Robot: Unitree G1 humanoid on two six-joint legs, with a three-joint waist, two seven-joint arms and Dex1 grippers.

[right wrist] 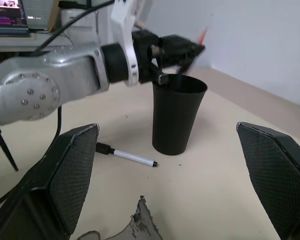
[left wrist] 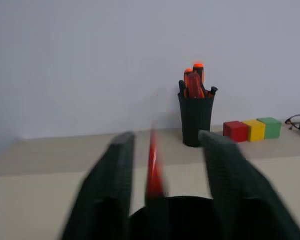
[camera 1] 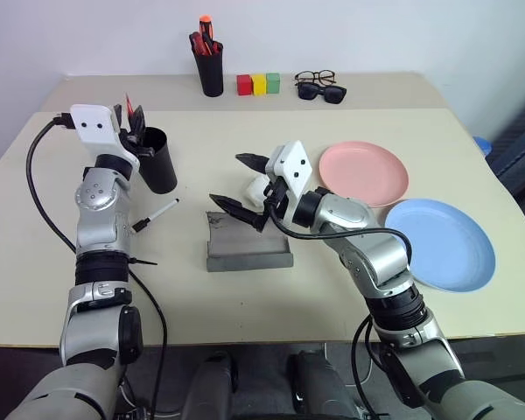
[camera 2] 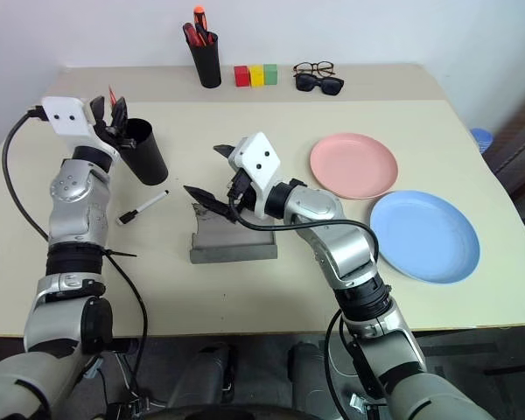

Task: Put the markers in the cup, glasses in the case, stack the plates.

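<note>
1. The left gripper (camera 1: 136, 128) sits in the left part of the frame, right over the rim of the cup (camera 1: 158, 161). Its fingers stand apart, with the red marker (left wrist: 153, 167) upright between them; I can't tell whether they still touch it.
2. The white marker (camera 1: 156, 214) lies on the table (camera 1: 271, 302) just below the cup, not touching it.
3. The right gripper (camera 1: 238, 182) hangs mid-frame above the case (camera 1: 248, 245), jaws spread wide and holding nothing.
4. The case lies at centre with its flap open.
5. The pink plate (camera 1: 364, 172) and the blue plate (camera 1: 439, 243) sit side by side on the right, unstacked.
6. The glasses (camera 1: 314, 77) rest at the far edge, just beside the sunglasses (camera 1: 321, 91), next to three coloured blocks (camera 1: 259, 84) and the pen pot (camera 1: 210, 68).
</note>
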